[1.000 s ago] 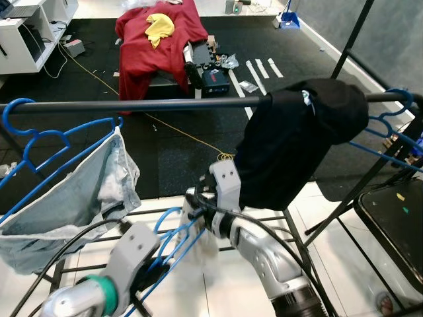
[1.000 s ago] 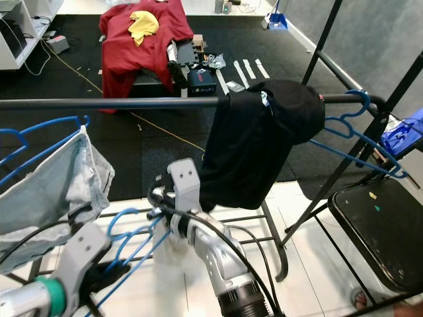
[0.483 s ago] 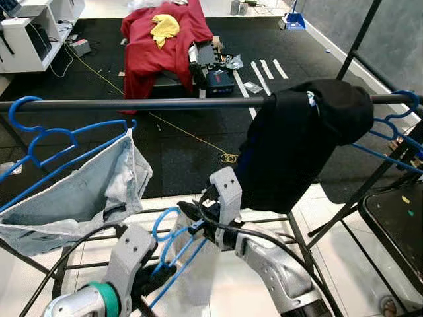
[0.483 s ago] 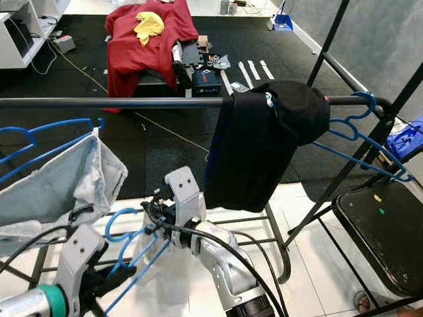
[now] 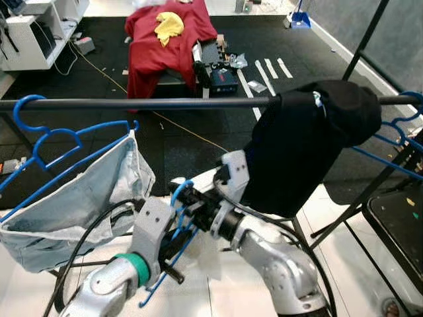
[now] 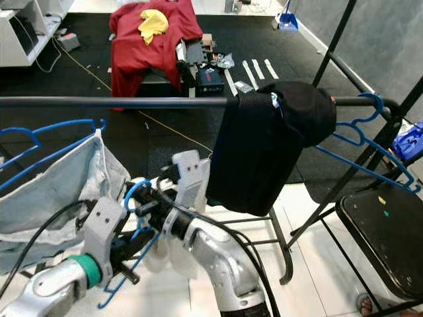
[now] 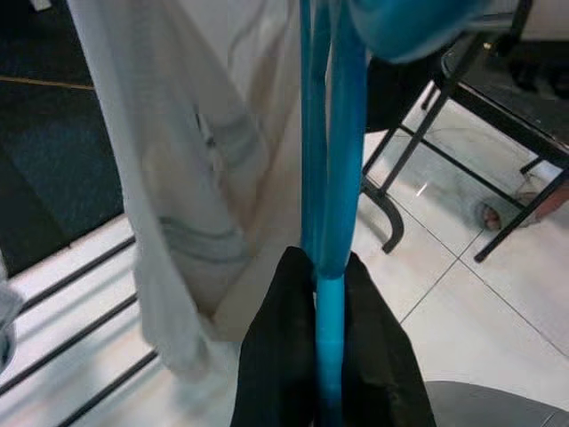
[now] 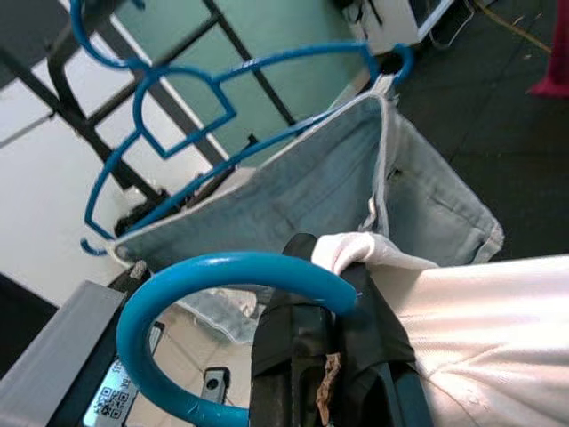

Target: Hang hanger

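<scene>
We find both arms raised since the earlier frame, bringing the blue hanger (image 5: 177,228) with its pale garment (image 7: 200,169) up closer beneath the rail (image 5: 132,103). The left gripper (image 7: 331,356) pinches the hanger's lower bar; the right gripper (image 8: 324,342) clamps the pale garment's edge beside the hook (image 8: 213,294). On the rail, free length lies between the grey garment (image 5: 73,205) and the black garment (image 5: 304,145).
</scene>
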